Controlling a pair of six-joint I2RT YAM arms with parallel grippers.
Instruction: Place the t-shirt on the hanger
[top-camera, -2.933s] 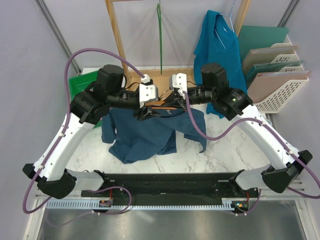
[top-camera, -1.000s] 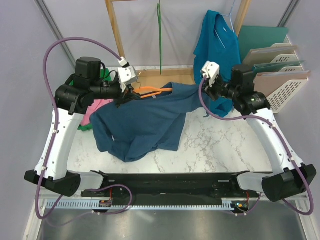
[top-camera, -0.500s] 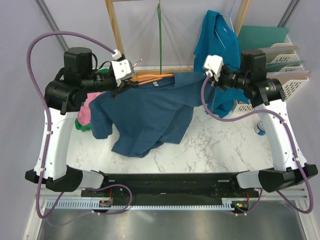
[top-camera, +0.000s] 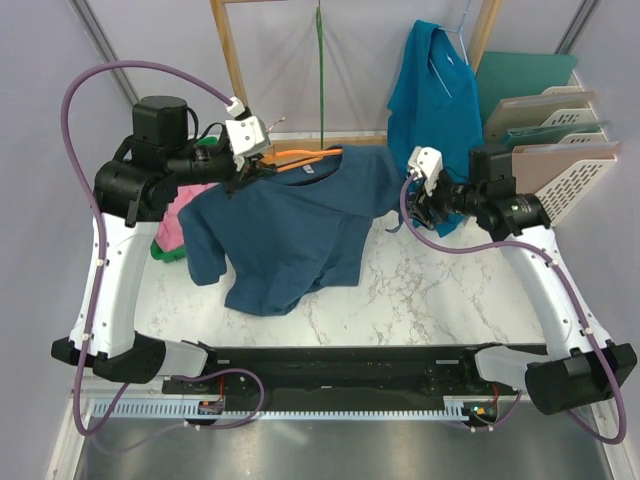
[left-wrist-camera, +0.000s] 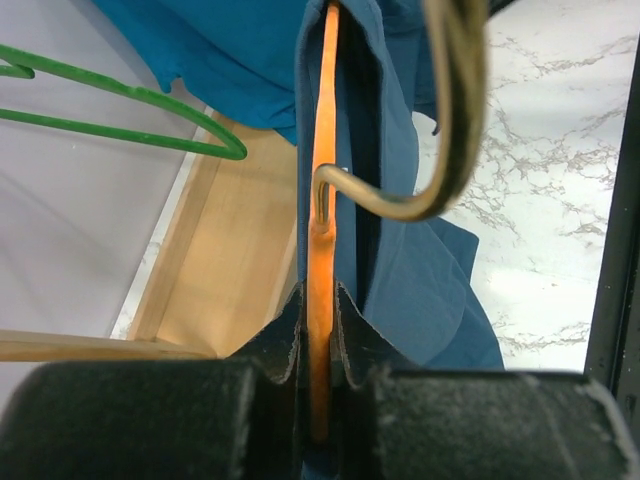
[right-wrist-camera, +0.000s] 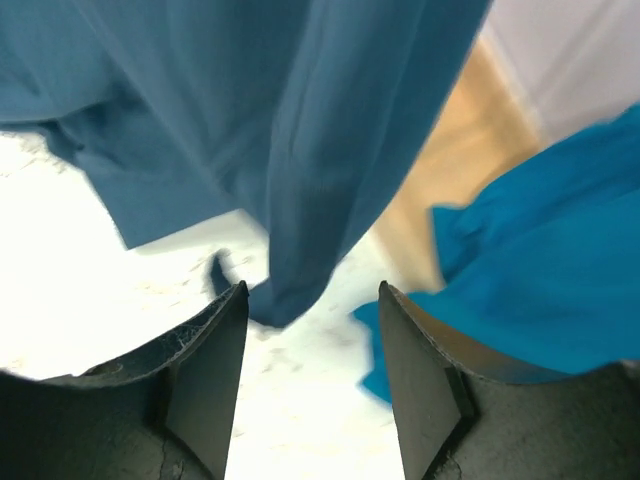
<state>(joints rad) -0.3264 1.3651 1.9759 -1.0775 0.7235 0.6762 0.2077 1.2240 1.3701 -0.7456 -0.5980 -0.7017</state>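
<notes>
The left fingers (left-wrist-camera: 285, 335) are closed narrowly on the neck of the orange hanger (left-wrist-camera: 322, 150), and the wrist view and the top view show this clamp. The navy t-shirt (left-wrist-camera: 390, 260) lies draped on both sides of the hanger's bar. From above, the t-shirt (top-camera: 290, 220) hangs from the hanger (top-camera: 300, 160) at 11 o'clock, with its hem trailing onto the marble surface (top-camera: 440, 290). The right fingers (right-wrist-camera: 215, 360) stand parted and hold nothing. Half a second earlier they gripped the shirt's shoulder higher up, beside the teal shirt (top-camera: 435, 80). They now sit lower, at 2 o'clock, and the released sleeve (right-wrist-camera: 300, 150) hangs loose just ahead of them. At 3 o'clock a white slotted rack (top-camera: 575, 185) holds upright boards. At 9 o'clock lies a pink garment (top-camera: 178, 208), partly hidden by the left arm. A green hanger (left-wrist-camera: 120, 115) hangs at 12 o'clock.
</notes>
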